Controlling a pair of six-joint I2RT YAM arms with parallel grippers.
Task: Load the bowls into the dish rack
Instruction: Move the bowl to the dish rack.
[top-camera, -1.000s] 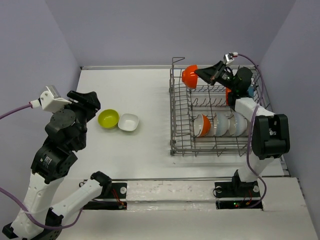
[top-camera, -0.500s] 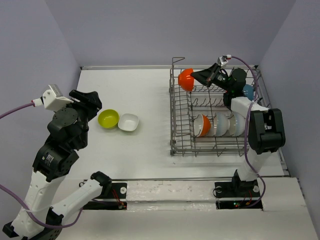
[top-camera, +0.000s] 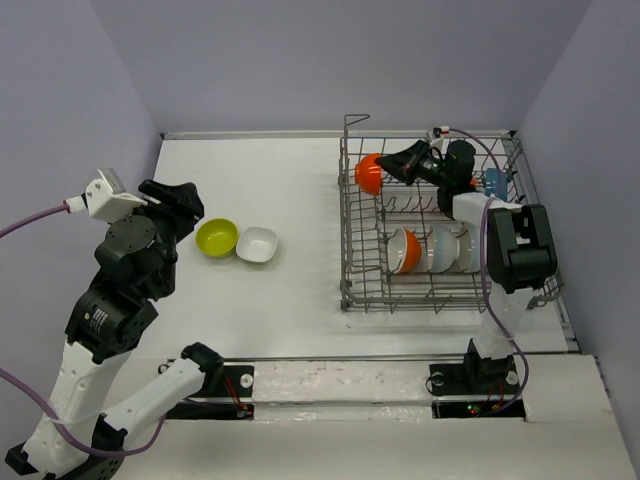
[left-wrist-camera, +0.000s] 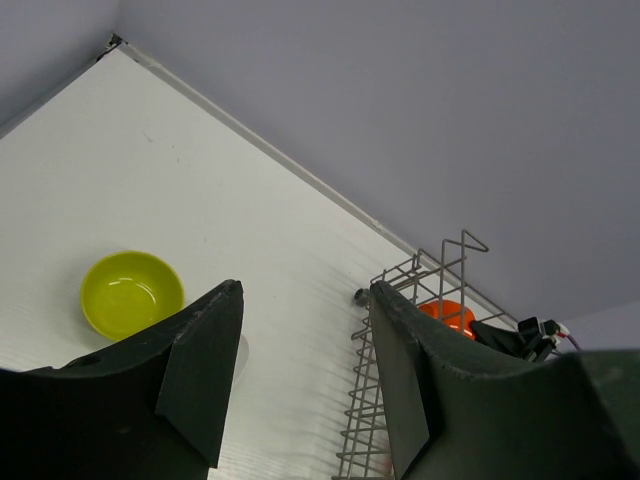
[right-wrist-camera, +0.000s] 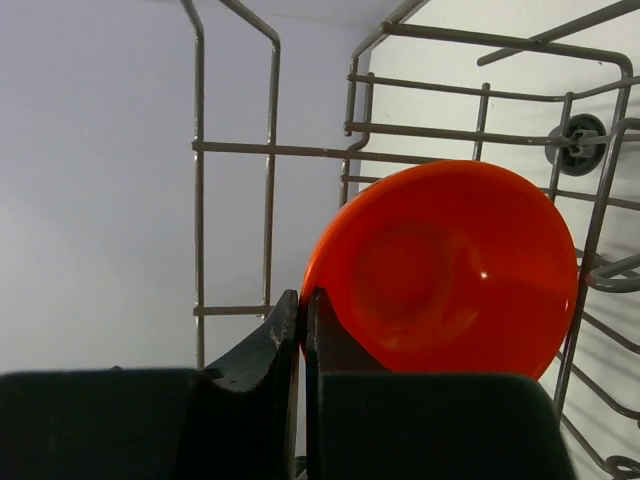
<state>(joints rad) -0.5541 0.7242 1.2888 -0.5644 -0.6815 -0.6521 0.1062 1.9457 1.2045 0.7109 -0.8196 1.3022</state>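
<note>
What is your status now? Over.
Right gripper shut on orange bowl, at dish rack far-left corner. Left gripper open, empty. Yellow-green bowl, white bowl on table. No obstacle seen.

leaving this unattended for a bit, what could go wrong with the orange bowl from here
1. The right tool pinches the orange bowl only by the edge of its rim. The bowl is glossy, so it may slip or pivot and drop onto the wires.
2. The bowl hangs at the far left corner of the dish rack, close to the upright wall wires. It might knock against them or settle off the tines.
</note>
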